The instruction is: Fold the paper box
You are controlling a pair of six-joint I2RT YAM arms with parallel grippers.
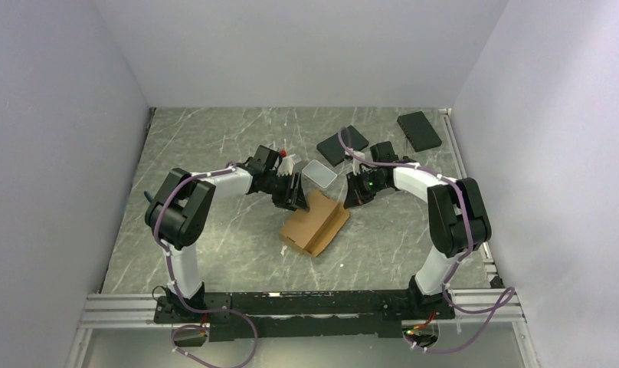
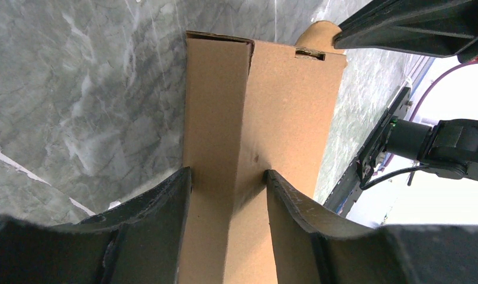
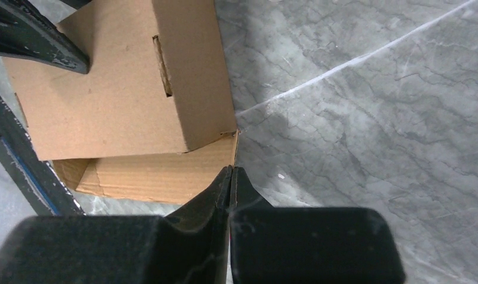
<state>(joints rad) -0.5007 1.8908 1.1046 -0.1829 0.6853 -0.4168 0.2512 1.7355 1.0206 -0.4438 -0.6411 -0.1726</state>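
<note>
The paper box (image 1: 316, 224) is brown corrugated cardboard, partly folded, lying in the middle of the table. My left gripper (image 1: 293, 201) is at its far-left end. In the left wrist view my left gripper (image 2: 228, 177) is half open around a raised fold of the box (image 2: 272, 112), one finger pressed on each side. My right gripper (image 1: 348, 201) is at the box's far-right corner. In the right wrist view my right gripper (image 3: 232, 171) is shut, its tips touching the corner of a lower flap of the box (image 3: 106, 100), with nothing seen between them.
Two black flat slabs (image 1: 342, 146) (image 1: 419, 130) lie at the back right. A small translucent white case (image 1: 319, 173) sits just behind the box, between the grippers. A small white and red object (image 1: 289, 159) is by the left wrist. White walls enclose the marble table.
</note>
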